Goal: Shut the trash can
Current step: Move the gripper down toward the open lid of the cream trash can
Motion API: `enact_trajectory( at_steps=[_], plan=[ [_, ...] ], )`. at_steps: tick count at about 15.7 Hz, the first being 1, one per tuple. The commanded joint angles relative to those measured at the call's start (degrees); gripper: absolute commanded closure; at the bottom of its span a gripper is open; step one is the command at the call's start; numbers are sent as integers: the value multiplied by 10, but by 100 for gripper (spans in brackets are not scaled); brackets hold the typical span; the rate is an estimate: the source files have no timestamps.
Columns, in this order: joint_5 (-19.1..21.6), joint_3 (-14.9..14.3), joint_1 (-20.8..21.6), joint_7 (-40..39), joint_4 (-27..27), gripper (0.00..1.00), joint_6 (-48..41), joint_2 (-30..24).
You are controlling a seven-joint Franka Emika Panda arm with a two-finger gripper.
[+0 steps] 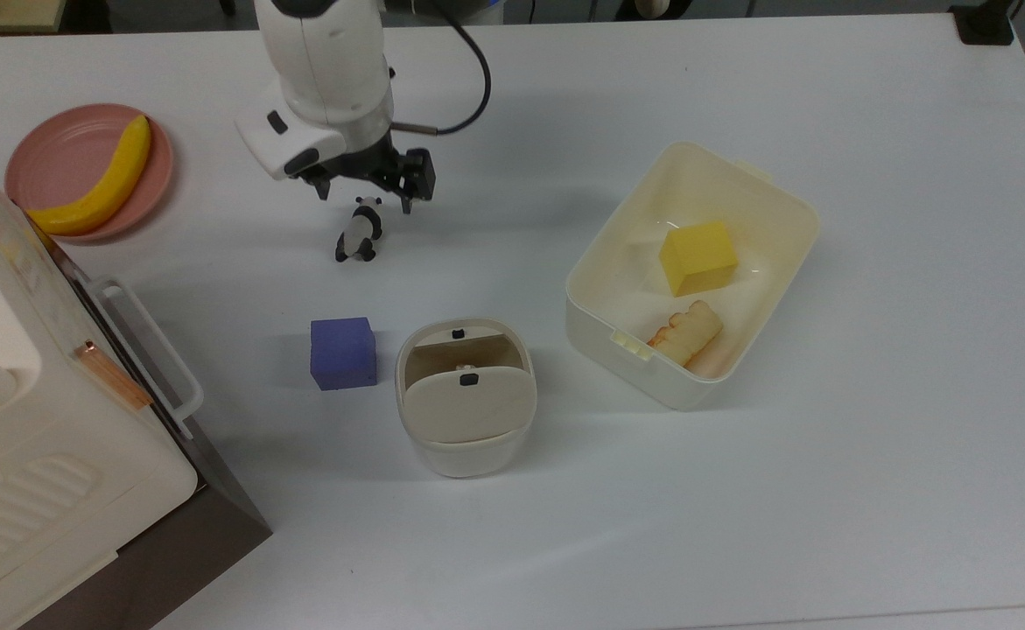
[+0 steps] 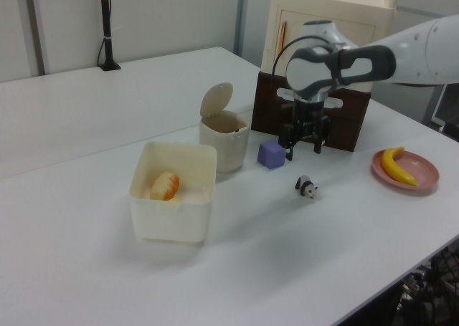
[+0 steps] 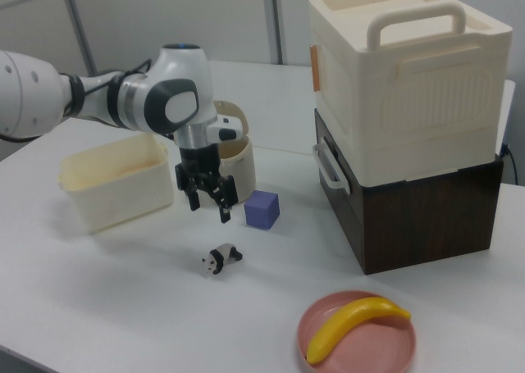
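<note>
While a toy panda (image 1: 359, 232) lies on the white table (image 1: 740, 490) under the gripper (image 1: 363, 185) and a purple cube (image 1: 343, 352) sits just beside the trash can (image 1: 466, 398) on the top view's left, nothing covers the can's raised beige lid (image 2: 216, 99). Pointing down above the panda, the gripper's 2 fingers are spread and hold nothing, well apart from the can. On the top view's right, a cream tub (image 1: 788, 236) holds a yellow block (image 1: 698, 256) and a bread piece (image 1: 685, 332), and a pink plate (image 1: 61, 153) carries 1 banana (image 1: 109, 179).

Showing no readable text, label, brand, number or sign anywhere.
</note>
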Motion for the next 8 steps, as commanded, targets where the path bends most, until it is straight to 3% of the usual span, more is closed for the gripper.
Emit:
enact_trajectory(
  at_steps=[1, 4, 8],
  plan=[
    [-8, -5, 6, 37, -32, 4, 58, 6],
    [-15, -5, 9, 43, -22, 11, 80, 15],
    [-8, 2, 15, -1, 78, 29, 100, 16]
  ],
)
